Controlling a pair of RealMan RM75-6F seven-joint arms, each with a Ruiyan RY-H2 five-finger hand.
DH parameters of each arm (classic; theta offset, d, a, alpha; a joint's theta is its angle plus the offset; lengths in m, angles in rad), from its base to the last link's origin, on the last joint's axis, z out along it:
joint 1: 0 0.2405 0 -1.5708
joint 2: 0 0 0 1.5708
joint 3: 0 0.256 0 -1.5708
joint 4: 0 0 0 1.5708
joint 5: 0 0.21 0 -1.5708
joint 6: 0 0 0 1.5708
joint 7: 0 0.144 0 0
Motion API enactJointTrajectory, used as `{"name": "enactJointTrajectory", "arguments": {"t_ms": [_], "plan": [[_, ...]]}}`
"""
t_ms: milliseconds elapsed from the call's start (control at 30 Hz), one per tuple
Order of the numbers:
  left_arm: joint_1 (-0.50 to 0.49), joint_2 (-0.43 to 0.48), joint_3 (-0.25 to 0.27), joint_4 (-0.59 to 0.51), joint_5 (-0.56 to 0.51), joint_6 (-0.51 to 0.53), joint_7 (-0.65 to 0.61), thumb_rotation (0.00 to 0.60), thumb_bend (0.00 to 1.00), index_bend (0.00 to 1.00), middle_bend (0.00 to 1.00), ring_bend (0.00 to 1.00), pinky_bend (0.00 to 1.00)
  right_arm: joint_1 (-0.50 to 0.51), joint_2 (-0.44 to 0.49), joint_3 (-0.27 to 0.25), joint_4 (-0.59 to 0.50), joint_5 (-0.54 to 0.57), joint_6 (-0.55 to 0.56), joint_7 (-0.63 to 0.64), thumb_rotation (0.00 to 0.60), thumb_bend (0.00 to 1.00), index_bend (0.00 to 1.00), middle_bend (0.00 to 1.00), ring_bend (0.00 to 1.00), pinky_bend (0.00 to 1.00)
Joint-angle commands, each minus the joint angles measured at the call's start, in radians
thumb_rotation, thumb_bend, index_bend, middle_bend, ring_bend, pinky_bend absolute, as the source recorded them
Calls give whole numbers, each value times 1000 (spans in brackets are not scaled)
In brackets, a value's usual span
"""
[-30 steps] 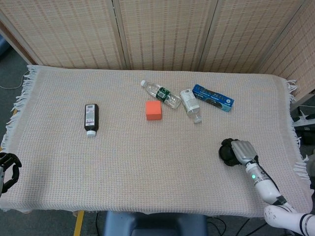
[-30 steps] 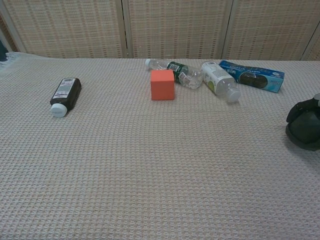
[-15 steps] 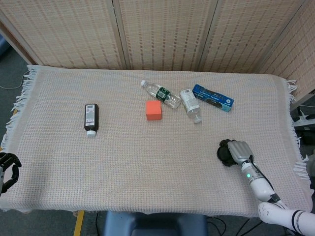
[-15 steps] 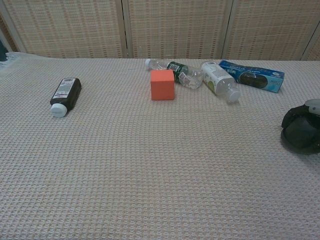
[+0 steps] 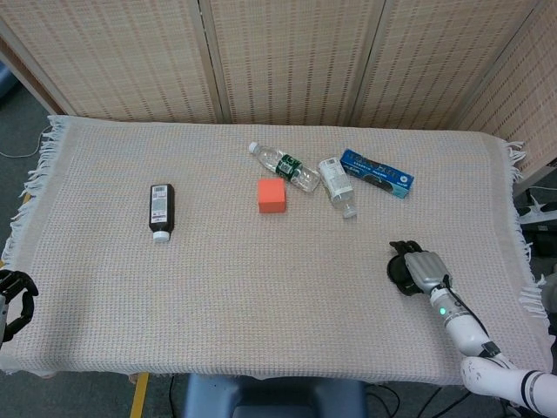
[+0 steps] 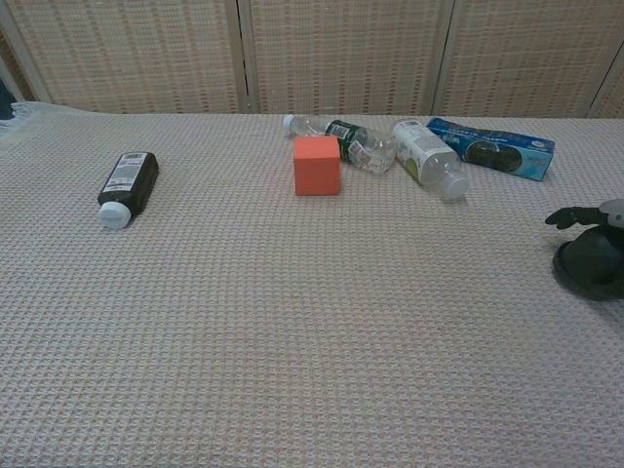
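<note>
My right hand (image 5: 418, 268) rests low over the cloth near the table's front right, also seen at the right edge of the chest view (image 6: 590, 255). Its fingers (image 6: 564, 216) reach out to the left and it holds nothing. A black bowl is right at the hand; the next nearest things are a clear bottle with a white label (image 5: 337, 185) (image 6: 427, 159) and a blue box (image 5: 376, 172) (image 6: 490, 148), both well beyond it. My left hand (image 5: 13, 300) hangs off the table's front left corner, fingers curled in on nothing.
An orange cube (image 5: 271, 195) (image 6: 317, 165) stands mid-table, with a green-labelled water bottle (image 5: 285, 166) (image 6: 343, 140) lying behind it. A dark bottle with a white cap (image 5: 161, 210) (image 6: 128, 186) lies at the left. A beige woven cloth (image 5: 218, 279) covers the table; slatted screens stand behind.
My right hand's fingers have uncurled from around a black bowl and now stretch leftward; the hand has shifted slightly on the cloth. The left hand and all objects are unmoved.
</note>
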Motion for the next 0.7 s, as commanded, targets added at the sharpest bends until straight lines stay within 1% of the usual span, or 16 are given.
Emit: {"name": "enactJointTrajectory", "arguments": {"t_ms": [33,167,300,533,600,700], "plan": [[0,0,0,0,0,0,-1,600,606,598,466,363,560,0,1,0,-2,-1,5,0,600,278,0,18,0,242],[1,0,0,1,1,1,-1,600,606,600,466,363,560,-8,4,1,-10,-20,30,11,600,257,0,0,0,186],[0,0,0,1,1,1,0,600,606,602,466,363,560,-20,11,2,-22,-50,54,33,600,256,0,0,0,155],[0,-1,1,0,2,0,5,600,605,600,466,363,560,-44,32,-1,-50,-109,96,72,600,256,1,0,0,152],[0,-1,1,-1,2,-1,6,600,606,601,466,363,560,-50,32,-3,-52,-122,108,73,600,256,20,0,0,158],[-1,-2,1,-1,1,-2,8,600,606,601,466,363,560,-55,25,-3,-44,-130,121,69,600,256,67,4,0,200]]}}
